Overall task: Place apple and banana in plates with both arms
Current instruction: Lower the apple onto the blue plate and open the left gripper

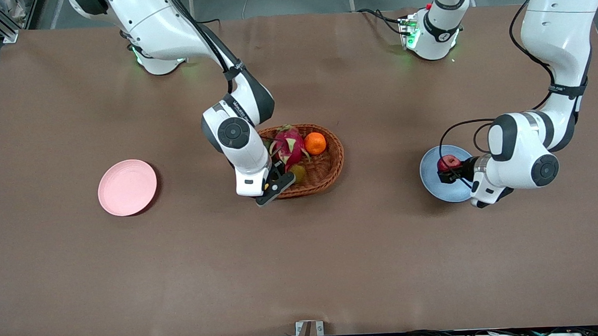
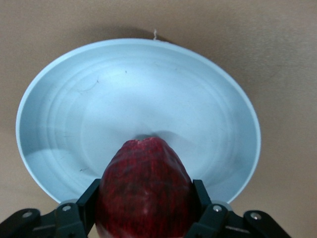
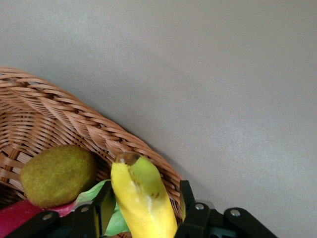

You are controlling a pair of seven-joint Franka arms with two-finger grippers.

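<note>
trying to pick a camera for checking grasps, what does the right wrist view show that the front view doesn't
Only the right wrist view: the banana between the right end effector fingers, its tip over the wicker basket rim.

Only the front view: the left end effector holding the apple over the blue plate, the bare pink plate and the orange.

Both: the basket, the kiwi, the dragon fruit and the brown table.

Front cam is looking down from high across the worktop [image 1: 303,269], facing both bases. Left wrist cam is sitting close over the blue plate [image 2: 138,99] [image 1: 433,180]; right wrist cam is looking close at the basket [image 3: 74,124] [image 1: 329,161] rim, both shared w/ front.
</note>
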